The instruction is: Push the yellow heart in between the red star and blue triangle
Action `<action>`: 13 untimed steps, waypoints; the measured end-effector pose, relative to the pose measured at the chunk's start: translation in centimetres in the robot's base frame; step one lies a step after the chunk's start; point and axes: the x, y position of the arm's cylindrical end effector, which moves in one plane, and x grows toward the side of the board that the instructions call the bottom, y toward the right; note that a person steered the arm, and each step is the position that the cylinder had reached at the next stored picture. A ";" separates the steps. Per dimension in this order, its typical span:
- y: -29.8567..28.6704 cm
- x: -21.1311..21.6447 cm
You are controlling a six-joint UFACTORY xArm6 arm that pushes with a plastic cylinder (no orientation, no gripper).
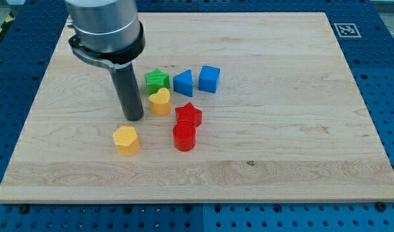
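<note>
The yellow heart point(160, 101) sits near the board's middle, just below the green star point(157, 80). The blue triangle point(183, 82) is up and to its right. The red star point(188, 115) is down and to its right. My tip point(134, 118) rests on the board just left of the yellow heart, a small gap apart from it. The heart lies to the left of the gap between the red star and the blue triangle.
A blue cube point(209, 78) stands right of the blue triangle. A red cylinder point(184, 136) sits just below the red star. A yellow hexagon point(127, 140) lies below my tip. The wooden board point(281, 129) rests on a blue pegboard.
</note>
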 end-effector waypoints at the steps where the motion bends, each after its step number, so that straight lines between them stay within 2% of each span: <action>1: -0.8 -1.5; 3: -0.2 -2.7; 5: 3.6 -2.8; 8: 2.4 -1.0; 11: 5.6 -1.0; 13: 5.5 -2.3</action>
